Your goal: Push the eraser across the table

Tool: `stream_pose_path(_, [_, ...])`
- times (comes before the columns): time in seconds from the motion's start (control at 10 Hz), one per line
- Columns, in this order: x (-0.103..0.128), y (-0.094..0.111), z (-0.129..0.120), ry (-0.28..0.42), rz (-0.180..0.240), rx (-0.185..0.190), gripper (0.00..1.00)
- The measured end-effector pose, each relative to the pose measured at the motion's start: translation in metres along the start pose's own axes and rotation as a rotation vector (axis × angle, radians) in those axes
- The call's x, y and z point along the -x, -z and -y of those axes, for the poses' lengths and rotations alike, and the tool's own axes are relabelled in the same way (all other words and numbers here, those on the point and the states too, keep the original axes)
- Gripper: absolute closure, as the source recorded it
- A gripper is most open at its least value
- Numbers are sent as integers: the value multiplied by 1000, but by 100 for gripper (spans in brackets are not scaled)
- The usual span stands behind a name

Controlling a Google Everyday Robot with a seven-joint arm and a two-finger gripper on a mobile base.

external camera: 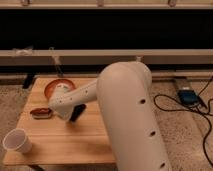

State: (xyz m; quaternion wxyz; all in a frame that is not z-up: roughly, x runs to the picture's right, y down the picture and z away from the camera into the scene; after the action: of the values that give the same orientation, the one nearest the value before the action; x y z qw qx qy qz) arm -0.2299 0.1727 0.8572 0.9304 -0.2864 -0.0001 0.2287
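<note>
White arm (125, 115) is reaching in from the near right and stretching left over the table (75, 145). The gripper (62, 107) is sitting at the arm's left end, low over the table's left-middle part, mostly hidden by the white casing; cannot tell whether it is released or clenched. The eraser (77, 112) is lying on the table as a dark slanted bar, right against the gripper end on its right side, partly tucked under the arm. A brown-red block (41, 112) is lying just left of the gripper. An orange bowl (54, 88) is sitting at the far left. A paper cup (16, 141) is standing at the near left corner.
</note>
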Motion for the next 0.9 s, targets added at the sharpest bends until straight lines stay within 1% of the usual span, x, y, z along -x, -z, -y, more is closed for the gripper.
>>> stream_pose_path(0.3, [0,-4,22,-10,-12,-11,100])
stream_pose_path(0.5, [0,-5,32,-14,-16,-17,100])
stream_pose_path(0.9, [0,-6,68,-32,-22,-27,100])
